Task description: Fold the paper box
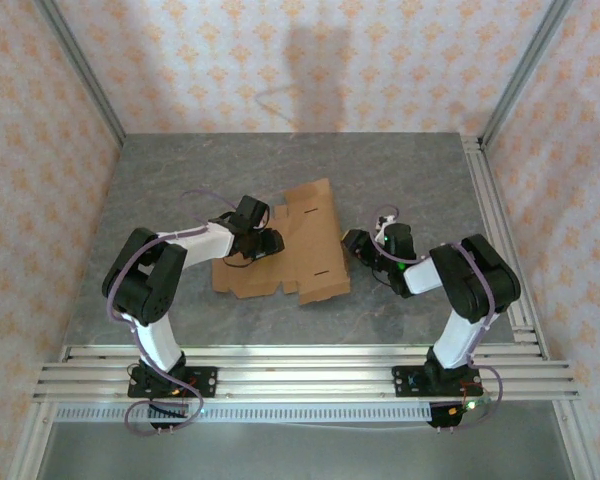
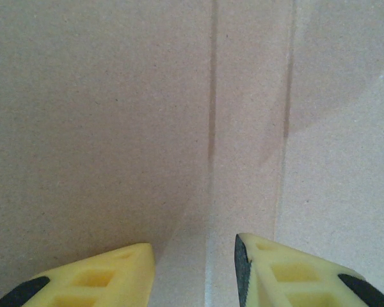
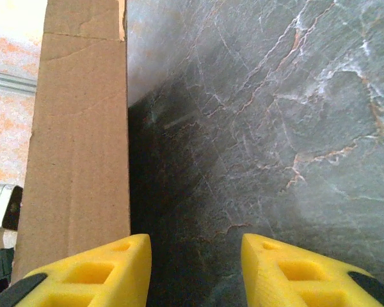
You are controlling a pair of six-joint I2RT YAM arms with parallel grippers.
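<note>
The paper box (image 1: 302,243) is a plain brown cardboard piece lying mostly flat in the middle of the table, with slots and tabs cut into it. My left gripper (image 1: 269,241) sits over its left part. In the left wrist view the cardboard (image 2: 115,115) with its crease lines lies right under the open left gripper (image 2: 192,246), nothing pinched between the fingers. My right gripper (image 1: 354,245) is beside the box's right edge. There a raised flap (image 3: 80,141) stands just left of the open right gripper (image 3: 195,240), by its left finger (image 3: 109,262). Bare table lies between the jaws.
The grey marbled table (image 1: 410,180) has aluminium rails along its right side (image 1: 495,220) and front edge (image 1: 300,365). Patterned walls close it in at the back and sides. Both arm bases stand on the front rails.
</note>
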